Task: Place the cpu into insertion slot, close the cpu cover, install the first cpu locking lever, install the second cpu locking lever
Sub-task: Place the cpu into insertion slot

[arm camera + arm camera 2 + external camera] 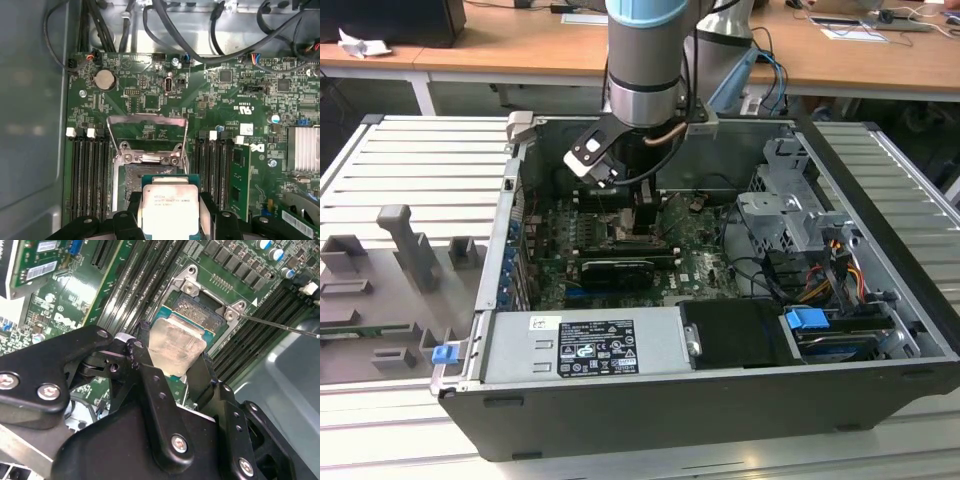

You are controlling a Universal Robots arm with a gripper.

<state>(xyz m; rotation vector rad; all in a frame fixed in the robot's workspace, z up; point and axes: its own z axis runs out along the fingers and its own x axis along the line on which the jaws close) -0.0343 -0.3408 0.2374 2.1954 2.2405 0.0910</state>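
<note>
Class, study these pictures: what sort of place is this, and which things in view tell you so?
Probably a robotics lab or workshop: a robot arm reaches into an open computer case lying on a slatted metal table, its pincer gripping the cpu above the motherboard, with wooden desks behind.

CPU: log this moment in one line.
gripper: shut on cpu | cpu: over slot, not seated | cover: open
</note>
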